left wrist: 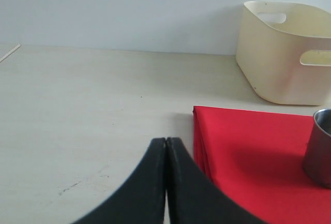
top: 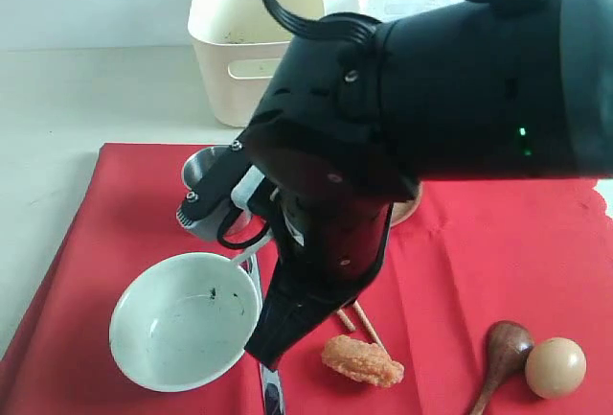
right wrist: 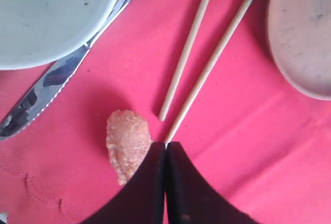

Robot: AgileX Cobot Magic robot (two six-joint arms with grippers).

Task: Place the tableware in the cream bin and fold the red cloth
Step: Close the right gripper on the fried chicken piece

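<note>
Arm (top: 460, 89) hiding plate (right wrist: 304, 32), fried piece (top: 362, 360) beside chopsticks (right wrist: 217, 53), egg (top: 556, 367) near spoon (top: 506, 350)

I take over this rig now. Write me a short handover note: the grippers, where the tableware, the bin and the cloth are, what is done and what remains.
Left gripper: shut, empty, over the bare table beside the red cloth.
Right gripper: shut, tips at one end of the chopsticks, next to a fried food piece; no grip seen.
On the cloth: steel cup, bowl, knife, plate, wooden spoon, chopsticks.
Cream bin: on the table beyond the cloth.
Done: no tableware binned yet.
Left: all tableware into the bin, then fold the cloth.
</note>
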